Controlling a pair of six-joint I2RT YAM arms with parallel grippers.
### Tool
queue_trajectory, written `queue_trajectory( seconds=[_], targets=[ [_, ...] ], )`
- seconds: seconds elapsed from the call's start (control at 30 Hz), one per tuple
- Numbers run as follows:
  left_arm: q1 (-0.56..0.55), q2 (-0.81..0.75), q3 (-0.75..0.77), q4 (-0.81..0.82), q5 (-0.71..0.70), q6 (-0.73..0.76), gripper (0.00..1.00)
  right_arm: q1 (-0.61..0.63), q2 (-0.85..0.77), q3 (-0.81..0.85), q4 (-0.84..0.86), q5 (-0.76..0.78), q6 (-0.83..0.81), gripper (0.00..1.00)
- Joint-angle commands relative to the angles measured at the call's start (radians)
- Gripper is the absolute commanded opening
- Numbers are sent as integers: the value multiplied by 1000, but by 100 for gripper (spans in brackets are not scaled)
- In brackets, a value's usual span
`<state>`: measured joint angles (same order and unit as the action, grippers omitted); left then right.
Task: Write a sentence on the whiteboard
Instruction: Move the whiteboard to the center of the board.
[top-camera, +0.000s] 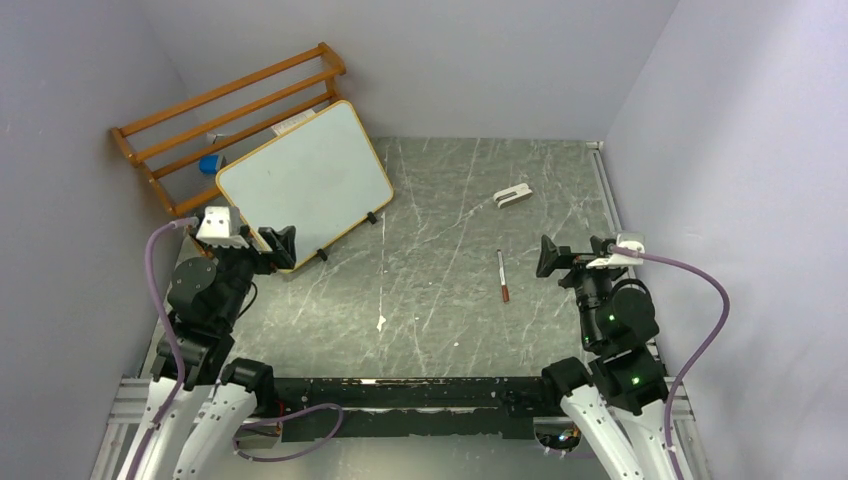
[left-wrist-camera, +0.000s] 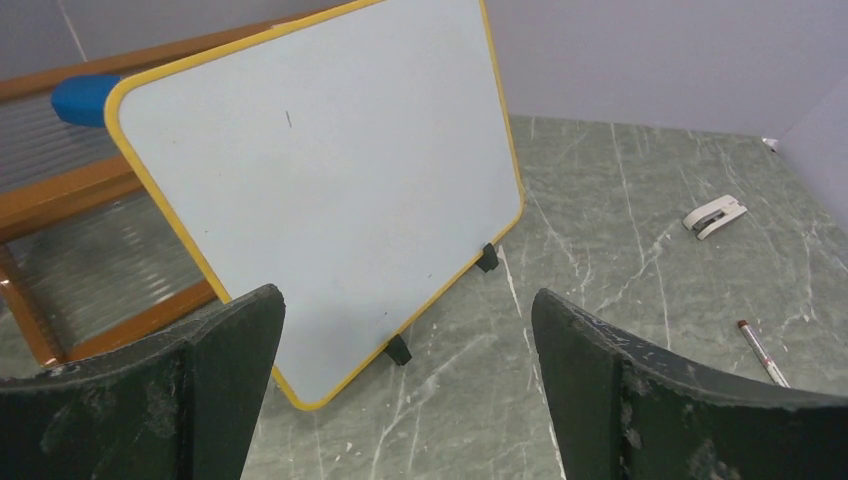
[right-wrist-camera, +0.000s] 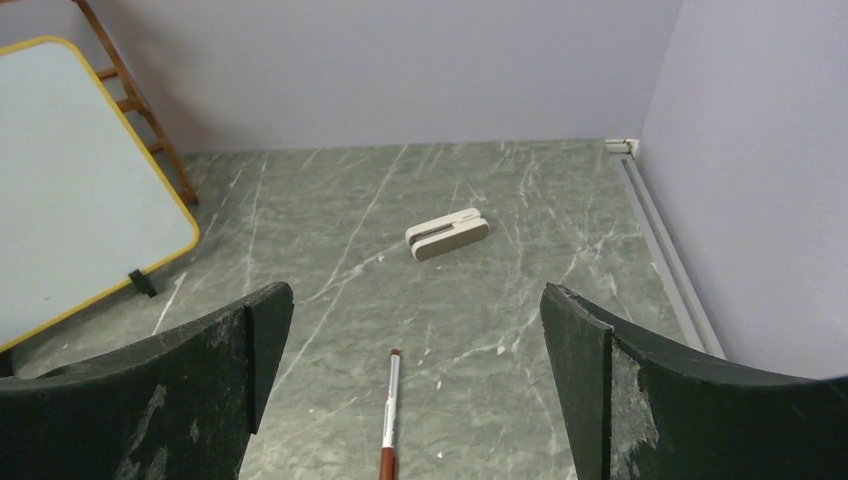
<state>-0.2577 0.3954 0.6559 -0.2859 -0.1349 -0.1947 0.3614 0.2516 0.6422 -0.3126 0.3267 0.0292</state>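
Left gripper (top-camera: 275, 242) and right gripper (top-camera: 548, 256) gape wide, grasping nothing; whiteboard (top-camera: 305, 180) leans upper left, marker (top-camera: 503, 277) lies centre-right.

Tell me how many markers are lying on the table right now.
1. A slim white marker with a dark red end lies on the green marbled table, just ahead of the open right gripper. More could be hidden behind the white yellow-framed whiteboard or orange-brown slatted rack.

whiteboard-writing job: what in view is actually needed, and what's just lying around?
For the job:
- whiteboard, blank bar one tiny mark
- marker pen, lying loose, likely the writing tool

Just lying about:
- wooden rack behind the board
- blue object on the rack
- small white clip-like piece
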Motion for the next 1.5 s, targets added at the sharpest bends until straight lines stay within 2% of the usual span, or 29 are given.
queue_trajectory(
  seconds=[0.0,0.33,0.5,0.6,0.77,0.87,1.03,1.47],
  targets=[
    [9,74,53,-37,33,-56,98,8,60,54,-24,-41,41,100],
    [7,305,111,-150,69,-226,92,8,203,64,-34,-229,190,100],
    [-28,376,93,-179,-27,-304,89,8,244,13,10,-278,245,100],
    [-125,422,75,-166,-126,-368,86,8,260,-21,55,-321,265,100],
    [-341,571,64,-134,-397,-501,85,8,300,-86,113,-322,285,100],
    [-402,666,61,-104,-487,-573,84,8,331,-113,127,-343,289,100],
    [-410,805,77,-51,-529,-615,81,7,317,-141,142,-349,290,100],
    [-397,1050,101,77,-627,-705,70,8,300,-156,149,-358,293,100]
  ],
)
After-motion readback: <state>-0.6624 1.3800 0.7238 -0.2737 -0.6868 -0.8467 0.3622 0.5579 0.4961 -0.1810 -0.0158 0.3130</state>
